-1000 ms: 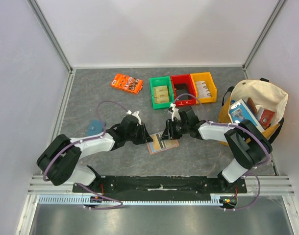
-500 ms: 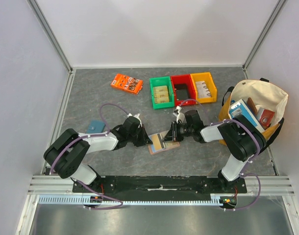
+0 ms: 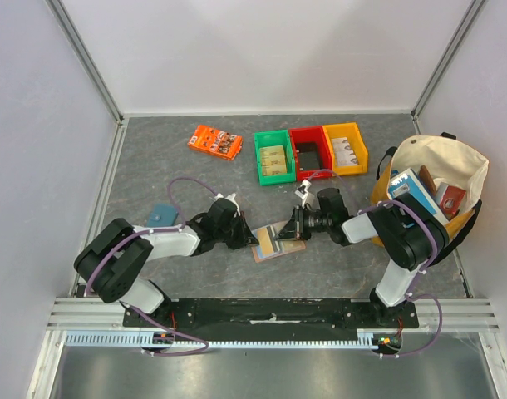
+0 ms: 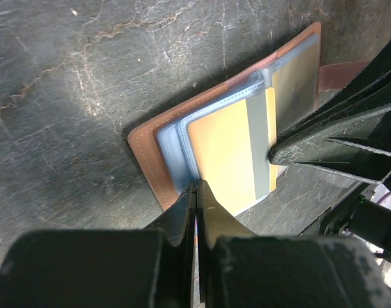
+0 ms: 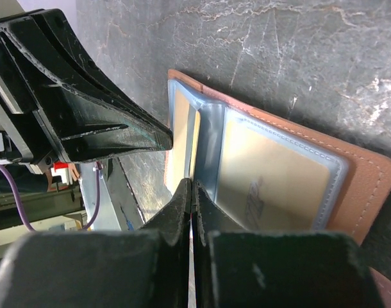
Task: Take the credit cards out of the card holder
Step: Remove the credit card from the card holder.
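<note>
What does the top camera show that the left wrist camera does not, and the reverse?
Only the top view: an orange box, a green bin, a red bin, a yellow bin, a cloth bag and a blue pouch. Only the left wrist view: the clear sleeves around the yellow card, and the left tool shut at the card holder's edge. Both: the open card holder on the table, between the left tool and the right tool.

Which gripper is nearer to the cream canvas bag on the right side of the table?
The right. The right gripper is over the middle of the card holder, with the bag further to its right. The left gripper is at the holder's left edge, farther away.
</note>
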Tool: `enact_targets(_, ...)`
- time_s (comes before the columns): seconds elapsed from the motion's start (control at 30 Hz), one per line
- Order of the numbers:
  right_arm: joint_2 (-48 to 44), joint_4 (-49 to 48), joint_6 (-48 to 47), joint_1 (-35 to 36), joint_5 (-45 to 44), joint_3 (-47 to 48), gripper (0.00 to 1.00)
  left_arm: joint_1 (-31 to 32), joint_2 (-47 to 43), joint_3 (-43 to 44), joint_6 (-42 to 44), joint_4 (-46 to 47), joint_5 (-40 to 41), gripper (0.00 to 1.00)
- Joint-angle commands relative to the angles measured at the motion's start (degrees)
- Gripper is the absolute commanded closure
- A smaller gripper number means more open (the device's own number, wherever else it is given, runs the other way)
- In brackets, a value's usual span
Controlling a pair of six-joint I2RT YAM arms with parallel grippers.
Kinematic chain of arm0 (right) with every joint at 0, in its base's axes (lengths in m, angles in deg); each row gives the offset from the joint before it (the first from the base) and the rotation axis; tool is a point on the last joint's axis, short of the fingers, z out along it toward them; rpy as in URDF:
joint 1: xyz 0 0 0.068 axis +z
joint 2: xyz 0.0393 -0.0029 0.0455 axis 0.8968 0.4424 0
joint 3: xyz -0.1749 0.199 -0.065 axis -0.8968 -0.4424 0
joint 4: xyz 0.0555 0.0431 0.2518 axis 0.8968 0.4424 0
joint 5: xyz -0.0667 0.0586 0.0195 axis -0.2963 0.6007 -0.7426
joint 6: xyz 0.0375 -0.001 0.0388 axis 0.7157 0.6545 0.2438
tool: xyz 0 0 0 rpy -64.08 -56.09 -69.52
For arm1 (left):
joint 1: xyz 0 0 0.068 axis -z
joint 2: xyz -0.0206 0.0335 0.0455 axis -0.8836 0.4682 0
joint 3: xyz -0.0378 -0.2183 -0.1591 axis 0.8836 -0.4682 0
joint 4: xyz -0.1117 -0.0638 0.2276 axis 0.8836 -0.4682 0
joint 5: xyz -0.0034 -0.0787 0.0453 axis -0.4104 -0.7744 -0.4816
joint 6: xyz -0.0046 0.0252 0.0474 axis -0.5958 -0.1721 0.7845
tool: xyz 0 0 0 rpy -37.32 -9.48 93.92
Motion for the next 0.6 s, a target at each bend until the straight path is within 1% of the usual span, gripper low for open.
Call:
enact_targets(0.0,0.02,-1.98,-0.58,-1.65,2.38,-0.88,1.00,-0.32,0.84,-1.75,-0.87,-2.36,1.29,0.98)
enact_targets(0.1,-0.16,0.66,-2.17,-2.35,1.95,-0.88,1.00,-0.67,-0.30,-2.19,-0.70,-2.53,1.55,0.98)
enact_targets(0.3,0.54,2.86,-3.49,-2.44,1.42,-0.62,1.00,-0.85,-2.49,-1.41,0.27,-3.41,1.47,0.98)
enact_targets(0.4,-0.33,6.28,-5.51,-2.62,-0.51,0.08,1.00,-0.85,-3.29,-0.53,0.88,-4.37,1.64,0.98)
enact_targets(0.47,-1.03,8.22,-6.65,-2.62,-1.39,0.52,1.00,-0.85,-4.16,0.00,1.41,-4.64,1.21,0.97)
enact_targets(0.57,-1.39,9.63,-7.44,-2.62,-1.04,1.14,1.00,-0.67,-5.57,1.05,2.20,-3.86,-0.46,0.90)
